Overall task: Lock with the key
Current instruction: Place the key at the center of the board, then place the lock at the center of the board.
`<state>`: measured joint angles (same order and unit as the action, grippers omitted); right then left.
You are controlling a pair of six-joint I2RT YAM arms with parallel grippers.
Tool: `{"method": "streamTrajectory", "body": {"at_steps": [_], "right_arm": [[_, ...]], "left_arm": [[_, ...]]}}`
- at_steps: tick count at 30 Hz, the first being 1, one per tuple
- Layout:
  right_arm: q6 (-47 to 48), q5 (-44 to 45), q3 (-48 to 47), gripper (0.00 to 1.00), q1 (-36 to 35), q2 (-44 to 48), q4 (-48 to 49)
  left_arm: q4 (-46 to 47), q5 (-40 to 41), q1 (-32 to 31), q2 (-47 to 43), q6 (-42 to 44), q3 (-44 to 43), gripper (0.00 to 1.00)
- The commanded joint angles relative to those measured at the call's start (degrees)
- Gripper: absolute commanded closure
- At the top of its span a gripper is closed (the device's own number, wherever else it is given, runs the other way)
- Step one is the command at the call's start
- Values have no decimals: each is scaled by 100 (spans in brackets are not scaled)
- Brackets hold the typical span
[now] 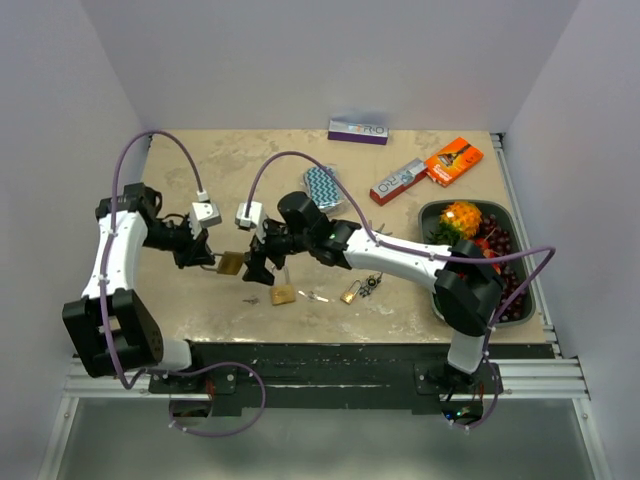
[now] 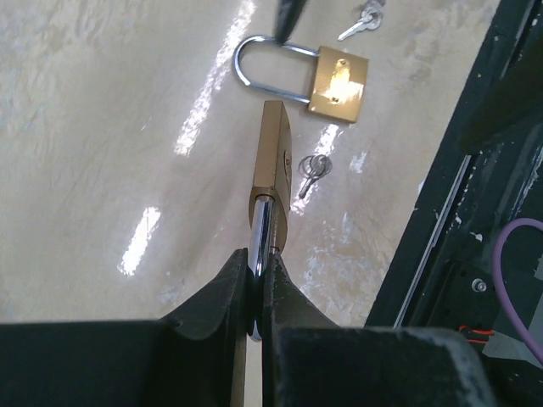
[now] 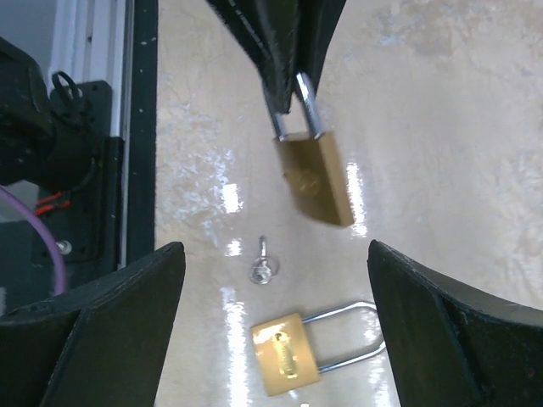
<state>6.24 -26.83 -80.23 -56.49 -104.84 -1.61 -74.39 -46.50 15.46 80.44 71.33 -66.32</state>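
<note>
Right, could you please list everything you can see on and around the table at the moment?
Held padlock: one, brass, gripped by its shackle.
Loose padlock: one, brass, flat on the table beyond the held one.
Small padlock: apparently one, brass, further right, beside a key ring.
Small key bunch: one, silver, on the table beside the held padlock.
Key bunch: silver, right of the loose padlock.
Pouch: one, blue patterned, mid-table.
Purple-white box: one, far edge.
Red-white box: one, far right.
Orange box: one, far right.
Tray: one, dark, right edge, holding colourful fruit.
Table: beige.
Left gripper: shut on the held padlock's shackle.
Right gripper: open, over the padlocks.
</note>
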Motion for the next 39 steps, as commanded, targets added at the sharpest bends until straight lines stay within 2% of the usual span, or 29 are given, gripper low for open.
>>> {"method": "streamTrajectory", "body": {"at_steps": [1,9,14,18,28,31,34,36,37,38,39], "right_arm": [[1063,-498,-134,8,42,-54,-7],[898,-1078,24,8,287,-89,493],[853,-1377,-19,16,411,-168,512],[660,-1518,-133,34,384,-335,539],[633,-1492,-212,40,253,-467,468],[615,-1457,-362,58,244,-564,345],[563,-1457,-354,96,244,-538,363],[361,-1500,-336,100,252,-512,415],[265,-1448,-310,100,252,-485,459],[-15,-1361,-266,100,261,-459,520],[-218,-1273,-213,100,313,-406,756]], "left_arm": [[-111,-702,-350,-503,513,84,100],[-111,-966,-579,-1118,909,269,100],[-111,-1142,-658,-1268,1041,322,100],[-111,-1247,-703,-1268,1023,243,100],[-111,-1379,-711,-1171,900,102,100],[-111,-1353,-711,-1128,813,59,100],[-102,-1248,-711,-1101,725,41,100],[-85,-1186,-694,-926,358,-20,100],[-24,-1186,-650,-812,138,-125,86],[-32,-1229,-580,-533,-12,-205,79],[-84,-1543,-188,-365,-301,-301,69]]}}
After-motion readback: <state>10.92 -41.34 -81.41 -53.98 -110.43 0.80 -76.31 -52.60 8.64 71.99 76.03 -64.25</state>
